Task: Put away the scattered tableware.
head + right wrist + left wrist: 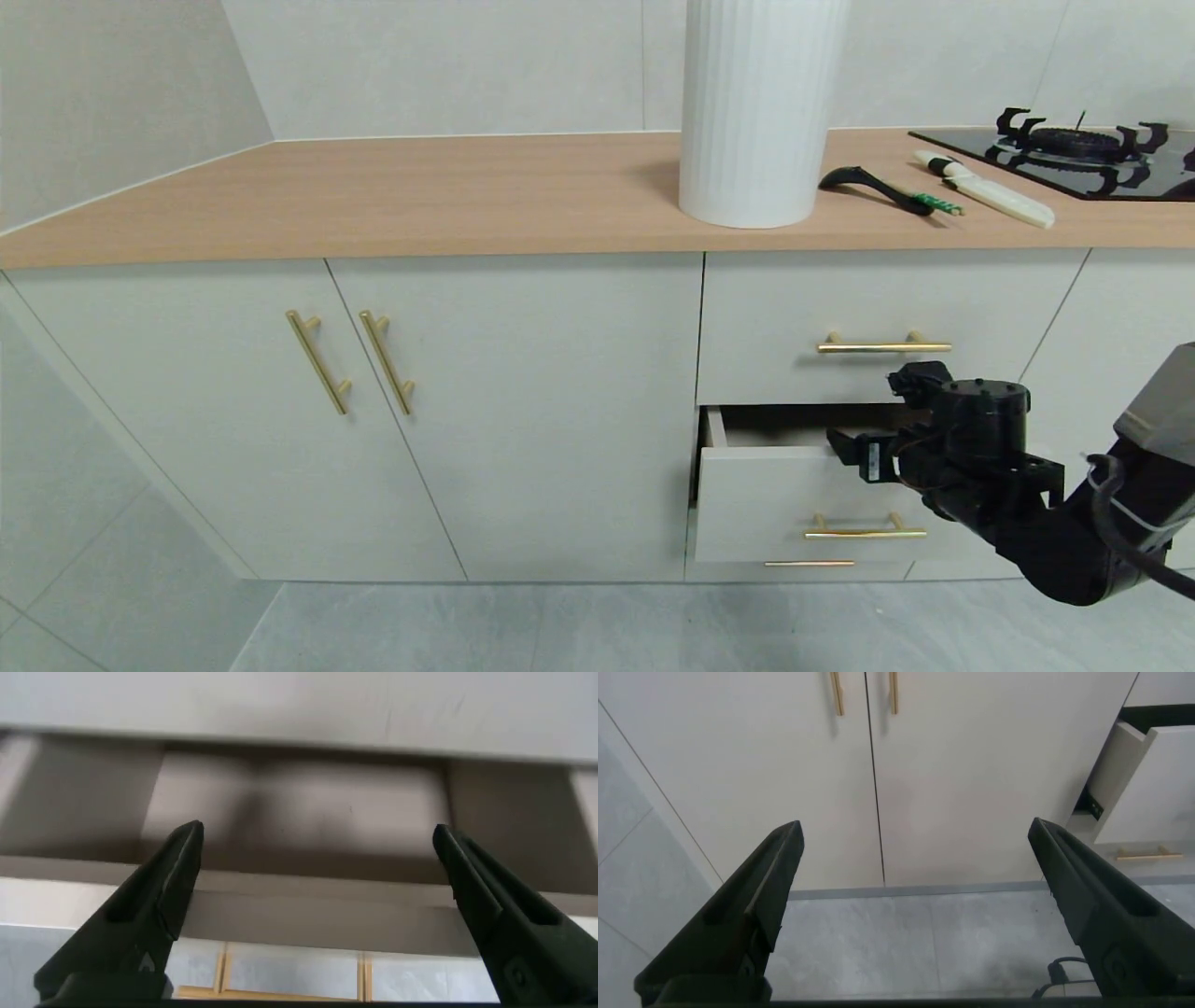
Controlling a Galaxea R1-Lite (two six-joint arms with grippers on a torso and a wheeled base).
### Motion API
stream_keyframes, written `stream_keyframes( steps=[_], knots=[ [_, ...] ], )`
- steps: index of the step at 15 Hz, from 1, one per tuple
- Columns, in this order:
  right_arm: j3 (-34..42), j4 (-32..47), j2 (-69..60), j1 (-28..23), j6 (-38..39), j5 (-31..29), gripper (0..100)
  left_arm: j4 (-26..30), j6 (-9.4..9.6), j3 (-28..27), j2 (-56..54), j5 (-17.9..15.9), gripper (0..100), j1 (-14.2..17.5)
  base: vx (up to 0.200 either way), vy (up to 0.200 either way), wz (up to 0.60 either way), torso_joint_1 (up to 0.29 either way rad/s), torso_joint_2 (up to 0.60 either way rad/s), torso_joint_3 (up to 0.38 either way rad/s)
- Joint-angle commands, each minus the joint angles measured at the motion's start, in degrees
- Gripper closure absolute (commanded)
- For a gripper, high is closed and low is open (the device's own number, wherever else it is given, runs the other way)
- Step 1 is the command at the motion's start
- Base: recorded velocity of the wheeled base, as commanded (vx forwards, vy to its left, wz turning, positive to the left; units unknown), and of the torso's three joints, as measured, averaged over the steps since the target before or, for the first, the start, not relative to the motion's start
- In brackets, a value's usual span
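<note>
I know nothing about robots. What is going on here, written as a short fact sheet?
countertop: wooden, bearing a white ribbed container, a black spoon and a white knife, next to the stove
drawer: second from the top, pulled partly out
right gripper: at the open drawer, fingers open, holding nothing
left gripper: facing the cupboard doors, fingers open, holding nothing
tableware: not yet put away

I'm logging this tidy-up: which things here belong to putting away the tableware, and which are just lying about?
Part of the job: black ladle, white knife, open drawer, right gripper in front of it.
Just there: ribbed white cylinder, gas hob, double cabinet doors.
</note>
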Motion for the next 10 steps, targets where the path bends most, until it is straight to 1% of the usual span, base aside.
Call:
stream_keyframes(
  steps=[1, 4, 10],
  knots=[
    [0.2, 0.2, 1.2, 0.0, 0.0, 0.0, 0, 0.0, -0.01, 0.0, 0.1, 0.0, 0, 0.0, 0.0, 0.0, 0.0, 0.0, 0.0, 0.0],
    [0.6, 1.5, 0.4, 0.0, -0.1, 0.0, 0, 0.0, -0.01, 0.0, 0.1, 0.0, 0, 0.0, 0.0, 0.0, 0.0, 0.0, 0.0, 0.0],
    [0.8, 15.8, -7.7, 0.1, 0.1, 0.9, 0, -0.1, -0.01, 0.0, 0.1, 0.0, 0, 0.0, 0.0, 0.0, 0.0, 0.0, 0.0, 0.0]
  ],
)
